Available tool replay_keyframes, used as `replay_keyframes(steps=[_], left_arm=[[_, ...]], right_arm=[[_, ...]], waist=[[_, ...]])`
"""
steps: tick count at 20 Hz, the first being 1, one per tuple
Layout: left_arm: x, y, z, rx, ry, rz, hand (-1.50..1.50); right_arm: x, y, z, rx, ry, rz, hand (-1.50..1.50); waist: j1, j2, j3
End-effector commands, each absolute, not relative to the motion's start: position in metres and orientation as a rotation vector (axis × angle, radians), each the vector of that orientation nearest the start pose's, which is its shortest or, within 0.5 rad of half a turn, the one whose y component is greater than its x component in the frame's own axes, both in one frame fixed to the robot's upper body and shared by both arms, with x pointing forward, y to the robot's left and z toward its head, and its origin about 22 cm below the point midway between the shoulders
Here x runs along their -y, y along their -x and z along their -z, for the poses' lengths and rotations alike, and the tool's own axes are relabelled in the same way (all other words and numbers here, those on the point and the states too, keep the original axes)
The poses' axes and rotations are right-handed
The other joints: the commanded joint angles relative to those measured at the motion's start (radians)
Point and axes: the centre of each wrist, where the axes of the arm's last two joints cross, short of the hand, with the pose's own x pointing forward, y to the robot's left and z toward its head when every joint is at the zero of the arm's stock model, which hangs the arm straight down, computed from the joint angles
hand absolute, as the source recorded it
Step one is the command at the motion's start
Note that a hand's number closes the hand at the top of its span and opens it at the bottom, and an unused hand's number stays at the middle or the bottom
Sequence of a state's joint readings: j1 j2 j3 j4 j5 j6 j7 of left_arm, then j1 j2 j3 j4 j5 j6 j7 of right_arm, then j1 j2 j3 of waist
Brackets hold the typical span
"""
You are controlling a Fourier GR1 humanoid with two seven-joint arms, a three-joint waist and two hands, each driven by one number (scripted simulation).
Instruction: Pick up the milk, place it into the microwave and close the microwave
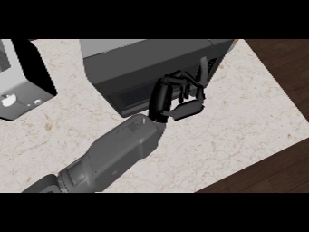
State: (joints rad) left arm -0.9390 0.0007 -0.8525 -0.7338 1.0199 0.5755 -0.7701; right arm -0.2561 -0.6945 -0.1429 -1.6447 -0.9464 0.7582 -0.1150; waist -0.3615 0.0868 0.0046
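Observation:
The dark grey microwave (150,61) stands at the back of the counter, and its front face with the window (133,97) looks closed. My left hand (162,97) is at the right part of that front, against the microwave. Its fingers (183,79) curl over towards the thumb (187,108), and I see nothing between them. The grey forearm (113,154) comes in from the lower left. No milk shows anywhere. My right hand is out of the picture.
A silver toaster (13,81) stands at the left of the marble counter (250,118). The counter's edge runs diagonally at the right and lower right, with dark wooden floor (290,68) beyond it.

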Motion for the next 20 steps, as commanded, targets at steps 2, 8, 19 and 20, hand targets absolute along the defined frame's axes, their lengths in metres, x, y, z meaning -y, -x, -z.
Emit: replay_keyframes(steps=[2, 8, 19, 20], left_arm=[[-0.017, -0.364, -0.026, 1.892, 0.180, 0.107, 1.50], [-0.025, -0.364, -0.014, 1.823, 0.070, 0.102, 1.50], [-0.035, -0.359, 0.005, 1.724, 0.015, 0.026, -1.50], [-0.039, -0.357, 0.011, 1.712, 0.010, 0.020, -1.50]], right_arm=[[0.361, -0.283, -0.185, 2.032, -0.893, -0.593, -1.50], [0.359, -0.282, -0.187, 2.007, -0.936, -0.615, -1.50], [0.375, -0.269, -0.187, 2.007, -0.901, -0.575, -1.50], [0.380, -0.268, -0.193, 2.015, -0.880, -0.586, -1.50]], waist=[[-0.002, 0.011, -0.001], [0.030, 0.007, -0.003], [0.083, -0.011, -0.007], [0.087, -0.008, -0.007]])
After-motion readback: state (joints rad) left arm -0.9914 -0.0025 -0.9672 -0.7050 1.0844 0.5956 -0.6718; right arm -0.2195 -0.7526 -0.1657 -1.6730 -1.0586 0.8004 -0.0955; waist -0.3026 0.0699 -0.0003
